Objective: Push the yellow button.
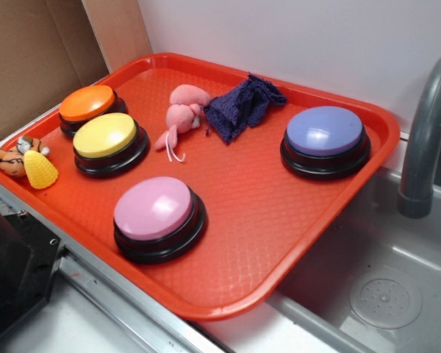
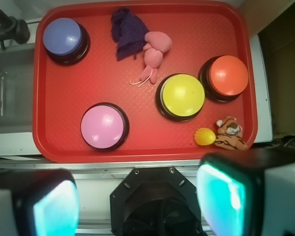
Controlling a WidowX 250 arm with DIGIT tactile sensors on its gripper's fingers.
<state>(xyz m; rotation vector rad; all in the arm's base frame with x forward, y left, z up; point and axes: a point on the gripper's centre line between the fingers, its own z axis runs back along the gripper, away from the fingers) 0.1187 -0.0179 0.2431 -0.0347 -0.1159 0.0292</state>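
The yellow button [image 1: 105,136] has a domed yellow top on a black base and sits at the left of the red tray [image 1: 279,220], next to the orange button [image 1: 87,104]. In the wrist view the yellow button [image 2: 182,95] lies right of the tray's middle. My gripper [image 2: 137,201] is open and empty, high above the tray's near edge, over the robot's black base. Its two teal pads [image 2: 221,196] stand wide apart. The gripper is out of the exterior view.
A pink button [image 1: 154,209], a purple button [image 1: 323,132], a pink plush toy [image 1: 182,110] and a dark blue cloth [image 1: 242,103] lie on the tray. A small yellow ridged cone [image 1: 40,170] and a tiger toy [image 1: 13,158] sit at its left corner. A sink with a grey faucet [image 1: 426,125] is at the right.
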